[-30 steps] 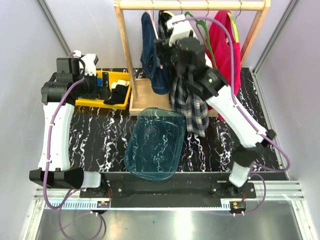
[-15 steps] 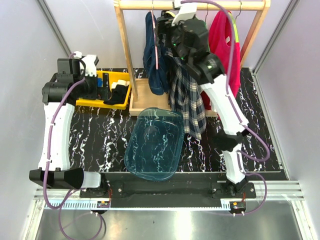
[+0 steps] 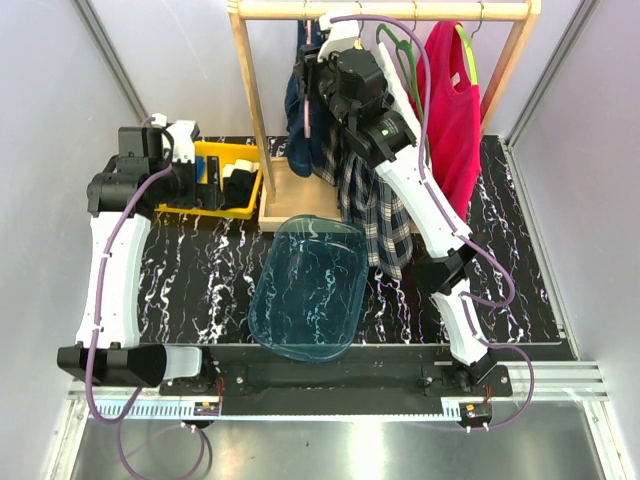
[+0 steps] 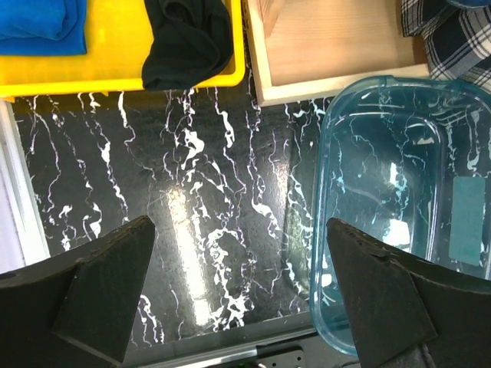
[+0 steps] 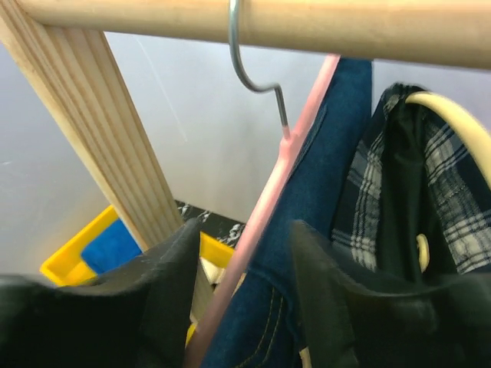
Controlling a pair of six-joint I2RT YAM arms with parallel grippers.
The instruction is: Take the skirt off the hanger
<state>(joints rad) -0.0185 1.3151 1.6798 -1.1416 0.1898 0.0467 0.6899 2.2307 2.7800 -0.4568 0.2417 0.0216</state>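
The skirt [image 3: 300, 140] is dark blue denim and hangs on a pink hanger [image 3: 307, 108] at the left end of the wooden rail [image 3: 400, 10]. My right gripper [image 3: 320, 85] is raised just under the rail. In the right wrist view its open jaws straddle the pink hanger arm [image 5: 268, 199] and the denim [image 5: 322, 192], with the right gripper [image 5: 245, 307] below the hanger's metal hook [image 5: 245, 61]. I cannot tell if the fingers touch them. My left gripper [image 3: 205, 185] is wide open and empty [image 4: 238, 291] above the black marbled table.
A plaid garment [image 3: 380, 210], a green hanger [image 3: 400, 50] and a red garment [image 3: 450, 110] hang right of the skirt. The rack's post [image 5: 100, 130] and wooden base [image 3: 290, 195] stand close by. A blue transparent tub [image 3: 310, 290] and a yellow bin [image 3: 240, 210] of cloths sit on the table.
My right arm has swung left, from in front of the plaid garment to the pink hanger under the rail. My left arm has barely moved.
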